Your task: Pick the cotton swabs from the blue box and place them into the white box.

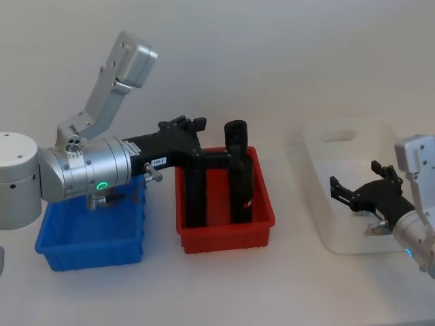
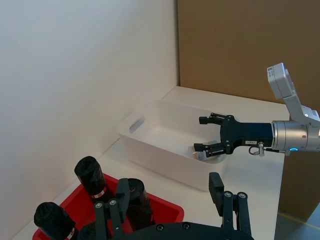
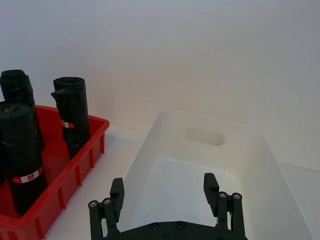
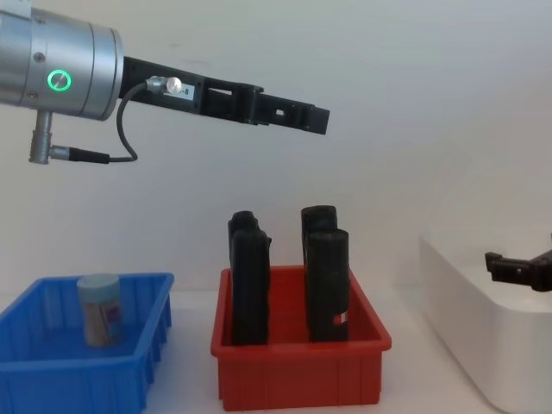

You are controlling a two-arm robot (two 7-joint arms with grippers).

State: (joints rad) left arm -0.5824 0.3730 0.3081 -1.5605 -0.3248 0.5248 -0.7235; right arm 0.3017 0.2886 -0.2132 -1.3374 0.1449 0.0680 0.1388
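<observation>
Blue box sits under my left arm in head view. Left gripper hangs over the red bin of black rolls, right gripper over the white box. Left wrist: both jaws wide open, empty; cotton swabs lie in the white box just below my right gripper. Right wrist: bare tub floor ahead. Chest: second jar upright in blue box, left gripper high above the bins.

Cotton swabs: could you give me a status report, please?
Left gripper open, empty, high over red bin. Right gripper open over white box, one cotton swabs jar inside beneath it. Another jar upright in blue box. Nothing blocking.
</observation>
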